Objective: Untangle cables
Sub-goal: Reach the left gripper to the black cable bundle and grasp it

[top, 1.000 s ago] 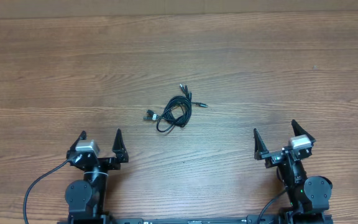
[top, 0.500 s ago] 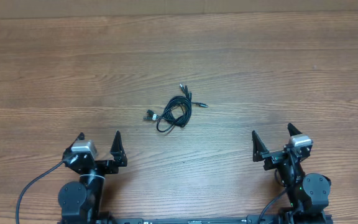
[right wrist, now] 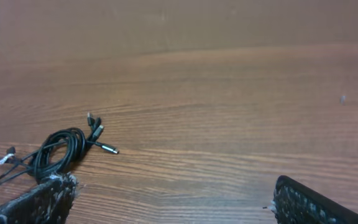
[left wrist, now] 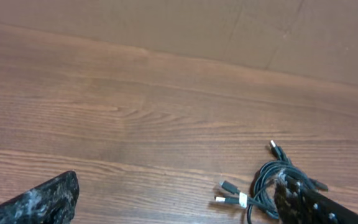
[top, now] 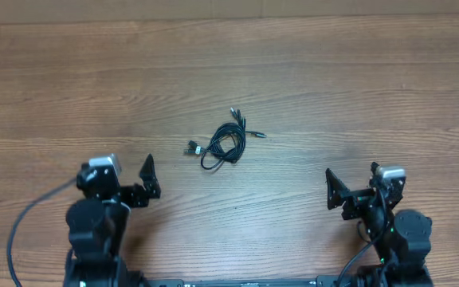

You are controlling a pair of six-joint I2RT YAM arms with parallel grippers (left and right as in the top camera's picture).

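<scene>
The cables [top: 224, 141] are thin black cords bunched in a small loop at the table's middle, with plugs sticking out to the left and upper right. They also show in the left wrist view [left wrist: 263, 186] at the lower right, partly behind a finger, and in the right wrist view [right wrist: 58, 152] at the lower left. My left gripper [top: 126, 171] is open and empty, near and to the left of the bundle. My right gripper [top: 355, 182] is open and empty, near and to the right of it.
The wooden table [top: 357, 88] spreads around the bundle. A brown cardboard wall [left wrist: 185, 28] stands along the far edge. The arm bases sit at the near edge.
The left arm has lifted and moved a little left and forward. The right arm has shifted slightly. The cables have not moved.
</scene>
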